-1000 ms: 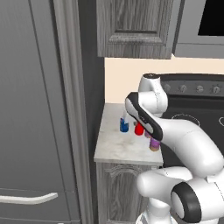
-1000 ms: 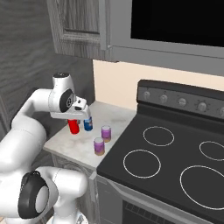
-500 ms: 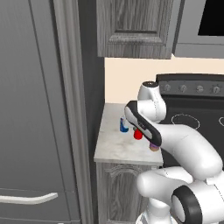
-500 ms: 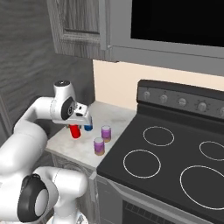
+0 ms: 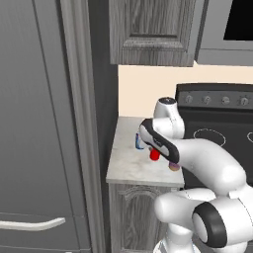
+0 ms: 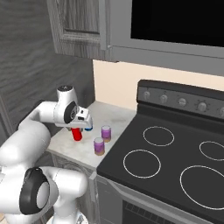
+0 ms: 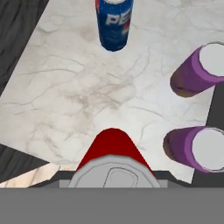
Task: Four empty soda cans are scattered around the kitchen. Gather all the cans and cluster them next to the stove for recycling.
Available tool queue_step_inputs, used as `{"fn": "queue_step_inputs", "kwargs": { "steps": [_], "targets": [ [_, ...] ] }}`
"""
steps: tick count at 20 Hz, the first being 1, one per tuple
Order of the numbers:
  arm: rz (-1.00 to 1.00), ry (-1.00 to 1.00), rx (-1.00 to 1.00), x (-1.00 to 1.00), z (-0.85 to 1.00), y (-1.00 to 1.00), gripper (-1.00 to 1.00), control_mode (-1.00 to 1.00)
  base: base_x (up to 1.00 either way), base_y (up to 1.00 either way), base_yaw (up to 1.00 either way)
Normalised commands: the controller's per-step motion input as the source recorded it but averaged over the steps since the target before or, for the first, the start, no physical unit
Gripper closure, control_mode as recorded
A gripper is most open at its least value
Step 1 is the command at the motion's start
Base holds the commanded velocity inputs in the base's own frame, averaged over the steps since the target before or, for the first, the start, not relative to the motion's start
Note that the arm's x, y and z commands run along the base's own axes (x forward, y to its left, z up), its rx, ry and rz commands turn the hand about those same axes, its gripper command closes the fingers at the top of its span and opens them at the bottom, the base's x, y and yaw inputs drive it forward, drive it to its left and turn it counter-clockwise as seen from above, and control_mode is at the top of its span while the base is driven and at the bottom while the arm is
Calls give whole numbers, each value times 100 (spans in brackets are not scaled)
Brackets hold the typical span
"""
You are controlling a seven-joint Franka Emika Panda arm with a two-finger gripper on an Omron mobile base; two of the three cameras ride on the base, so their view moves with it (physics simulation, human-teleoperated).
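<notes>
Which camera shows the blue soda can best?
The hand view: the blue soda can stands unobstructed on the marble counter, its white lettering readable. In the left base view just a sliver of it peeks out beside the arm, and in the right base view it is mostly hidden behind the hand.

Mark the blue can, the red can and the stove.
blue can (image 7: 114, 24), hand view, on its printed side.
red can (image 6: 77, 134), right base view, on its side.
stove (image 6: 175, 151), right base view, on its black top.

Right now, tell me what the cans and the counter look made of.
The red can, blue can and two purple cans look like painted metal, with pale silvery tops. The counter looks like polished marble: pale, with grey veins. Being rendered, this is only appearance.
</notes>
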Motion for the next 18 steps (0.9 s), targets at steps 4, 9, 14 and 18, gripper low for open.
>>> {"fn": "queue_step_inputs", "kwargs": {
  "steps": [4,9,14,18],
  "targets": [
    [0,3,0,13,-21,0,100,-100,0,0,0],
    [0,2,0,11,-22,0,100,-100,0,0,0],
    [0,0,0,9,-24,0,100,-100,0,0,0],
    [0,0,0,10,-19,0,100,-100,0,0,0]
  ]
}}
